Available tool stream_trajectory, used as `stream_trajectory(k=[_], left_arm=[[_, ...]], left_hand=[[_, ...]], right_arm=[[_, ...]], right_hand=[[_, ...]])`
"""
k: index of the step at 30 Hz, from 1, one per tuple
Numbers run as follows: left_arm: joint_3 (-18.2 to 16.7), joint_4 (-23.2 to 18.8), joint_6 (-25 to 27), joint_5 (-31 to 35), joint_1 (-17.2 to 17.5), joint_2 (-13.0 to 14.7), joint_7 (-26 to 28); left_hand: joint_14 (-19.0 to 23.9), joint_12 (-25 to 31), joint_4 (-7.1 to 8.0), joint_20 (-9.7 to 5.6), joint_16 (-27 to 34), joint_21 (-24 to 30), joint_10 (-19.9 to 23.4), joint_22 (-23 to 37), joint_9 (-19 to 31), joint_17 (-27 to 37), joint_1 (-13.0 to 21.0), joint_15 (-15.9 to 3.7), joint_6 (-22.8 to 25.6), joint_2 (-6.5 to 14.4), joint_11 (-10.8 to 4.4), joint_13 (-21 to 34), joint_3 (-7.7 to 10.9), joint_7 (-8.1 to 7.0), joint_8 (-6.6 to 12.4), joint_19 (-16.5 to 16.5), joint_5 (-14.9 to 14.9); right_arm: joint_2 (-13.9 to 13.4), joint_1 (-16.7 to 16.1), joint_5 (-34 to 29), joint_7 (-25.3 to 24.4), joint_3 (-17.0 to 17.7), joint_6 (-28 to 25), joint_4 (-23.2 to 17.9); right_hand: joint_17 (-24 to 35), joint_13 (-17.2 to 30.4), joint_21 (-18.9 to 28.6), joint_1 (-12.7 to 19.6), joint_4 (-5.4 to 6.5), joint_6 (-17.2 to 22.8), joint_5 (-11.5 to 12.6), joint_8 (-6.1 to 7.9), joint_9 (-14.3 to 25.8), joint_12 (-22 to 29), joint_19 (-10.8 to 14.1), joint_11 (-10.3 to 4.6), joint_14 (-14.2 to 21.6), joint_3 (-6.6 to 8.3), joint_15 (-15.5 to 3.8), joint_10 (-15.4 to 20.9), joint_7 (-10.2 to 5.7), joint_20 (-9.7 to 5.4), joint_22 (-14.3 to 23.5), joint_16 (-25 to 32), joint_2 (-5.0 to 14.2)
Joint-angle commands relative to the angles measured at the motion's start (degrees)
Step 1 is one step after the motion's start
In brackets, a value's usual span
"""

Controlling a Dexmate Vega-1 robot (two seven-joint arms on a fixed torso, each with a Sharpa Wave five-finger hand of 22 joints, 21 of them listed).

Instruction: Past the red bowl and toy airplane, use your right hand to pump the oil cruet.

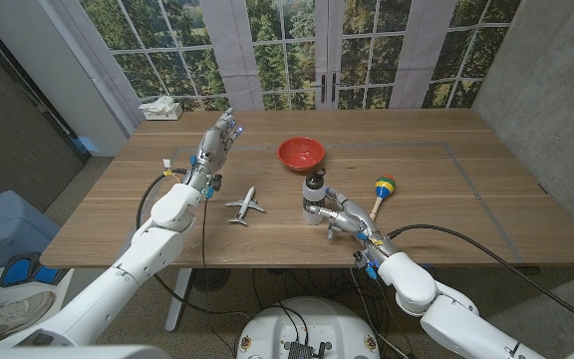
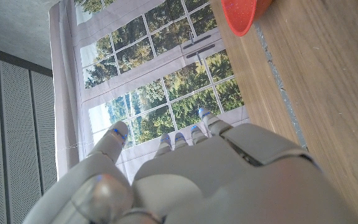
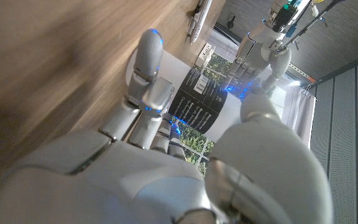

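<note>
The oil cruet (image 1: 313,195), white with a dark pump top, stands in the middle of the table just nearer than the red bowl (image 1: 300,153). My right hand (image 1: 335,217) is around it low from the right side, not yet closed on it. In the right wrist view my fingers (image 3: 146,81) and thumb are open on either side of the cruet's black label (image 3: 196,107). The white toy airplane (image 1: 245,205) lies to the left of the cruet. My left hand (image 1: 217,137) is raised above the table's far left part, fingers apart and holding nothing. The left wrist view has that hand (image 2: 197,180) with the red bowl (image 2: 244,12) beyond it.
A coloured maraca (image 1: 381,188) lies just right of my right hand. A tissue box (image 1: 160,108) sits at the table's far left corner. Windows and a door stand behind the wooden table (image 1: 466,160). My left arm (image 3: 272,37) is seen past the cruet.
</note>
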Motion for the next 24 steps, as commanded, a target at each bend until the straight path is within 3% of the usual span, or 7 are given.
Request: stream_trajectory(k=[1,6,14,19,24], left_arm=[[-0.3,-0.3,-0.4,0.1,0.6,0.0,0.3],[-0.3,-0.3,-0.5,0.0,0.6,0.0,0.2],[-0.2,0.1,-0.7,-0.2,0.3,-0.1,-0.4],[-0.2,0.1,-0.5,-0.3,0.2,0.0,-0.6],[-0.3,-0.1,-0.5,-0.5,0.3,0.1,-0.6]], left_hand=[[-3.8,0.3,-0.32,-2.93,0.2,0.3,-1.2,0.1,0.2,0.0,0.1,-5.06,0.1,3.3,-0.15,0.2,0.12,0.15,0.19,0.6,0.3],[-3.8,0.2,-0.41,-2.97,0.2,0.4,-1.2,0.1,0.2,0.0,0.1,-5.09,0.1,3.2,-0.22,0.1,0.10,0.14,0.19,0.8,0.3],[-3.8,0.2,-0.51,-2.97,0.2,0.3,-1.2,0.1,0.2,0.0,0.1,-5.08,0.1,3.2,-0.23,0.1,0.05,0.11,0.17,0.8,0.3],[-3.7,0.2,-0.61,-2.97,0.2,0.4,-1.2,0.1,0.2,0.0,0.1,-5.02,0.2,3.1,-0.27,0.1,0.01,0.11,0.18,1.0,0.3],[-3.7,0.2,-0.72,-2.98,0.2,0.3,-1.2,0.1,0.2,-0.1,0.1,-4.99,0.2,3.0,-0.34,0.1,-0.03,0.04,0.17,1.1,0.3]], right_arm=[[1.7,1.3,-1.0,0.0,-1.3,1.4,1.1],[2.5,1.4,-4.0,-2.3,-2.0,0.2,0.4],[3.4,2.1,-5.0,-3.6,-2.4,-3.4,0.0],[4.1,3.1,-5.5,-4.2,-3.1,-6.3,0.1],[5.4,3.3,-7.4,-7.0,-3.8,-7.7,0.5]], right_hand=[[0.1,0.1,0.7,0.9,0.28,0.2,-0.5,0.50,0.2,0.4,1.1,0.75,2.0,0.26,-0.16,0.8,1.24,-0.73,-0.2,0.4,0.20],[0.1,0.0,1.1,1.3,0.30,0.3,-0.8,0.52,0.2,0.4,0.9,0.84,2.9,0.33,-0.13,1.0,1.62,-0.80,0.0,0.3,0.46],[0.1,0.0,1.3,1.7,0.39,2.9,-1.3,1.29,0.2,0.0,-0.4,-0.34,3.4,0.26,0.02,1.1,-0.67,-0.12,-0.4,-0.3,0.61],[0.1,0.1,1.0,1.8,0.42,1.7,-1.6,0.66,0.2,-0.7,-1.9,-0.58,2.3,0.12,0.14,-0.5,-1.71,0.31,-1.0,-0.9,0.39],[0.0,0.1,1.0,1.4,0.58,1.5,-1.8,0.53,0.2,-0.9,-1.8,-0.53,1.7,-0.25,0.15,-0.9,-1.46,0.43,-1.4,-1.2,-0.07]])
